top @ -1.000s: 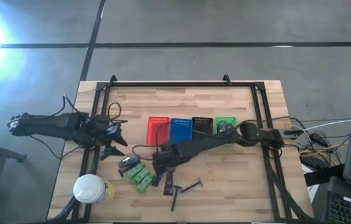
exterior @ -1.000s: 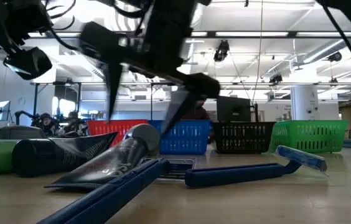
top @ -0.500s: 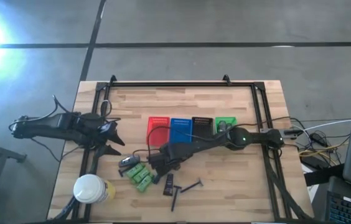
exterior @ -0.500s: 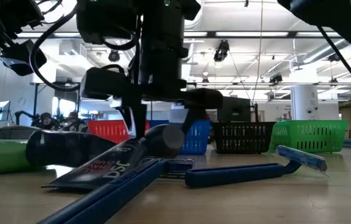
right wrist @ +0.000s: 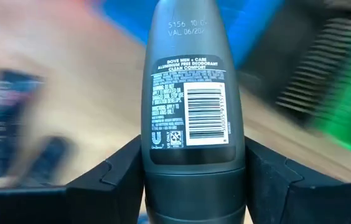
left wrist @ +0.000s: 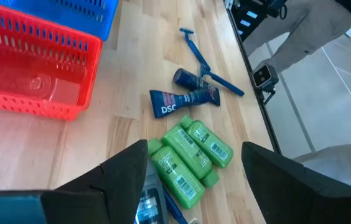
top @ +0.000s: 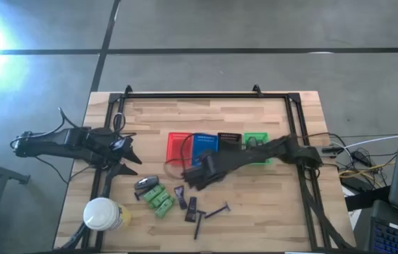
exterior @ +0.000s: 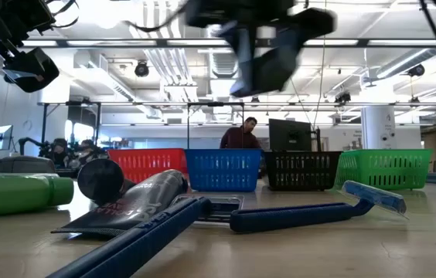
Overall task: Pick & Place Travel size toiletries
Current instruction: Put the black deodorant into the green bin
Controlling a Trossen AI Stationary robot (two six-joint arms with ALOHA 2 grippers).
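The right claw (right wrist: 194,180) pinches a dark grey deodorant stick (right wrist: 194,93), one finger on each side of its lower body, label and barcode facing the wrist camera; in the high view the right claw (top: 200,173) hangs over the table (top: 269,219), just in front of the red basket (top: 178,143) and the blue basket (top: 204,144), with the black basket (top: 230,141) and green basket (top: 257,136) further along the same row; the low view shows it raised well clear of the wood.

The left claw (left wrist: 191,177) is spread and holds nothing; it waits near the left edge of the table (top: 125,156), looking down on the remaining toiletries: green bottles (left wrist: 191,155) side by side, a dark tube (left wrist: 185,99) marked DSC lying flat, a blue razor (left wrist: 203,62) beyond it; a white-lidded container (top: 102,213) stands at the near left corner.

The stick looks a stiff, light plastic shell with a smooth rounded surface, so likely slippery; the broad flat sides suit the fingers better than the domed end; the grip sits low, so a fast swing might tip it. The tube is soft and should be taken near its cap; the razor is thin and lies flat, probably best caught across the handle.
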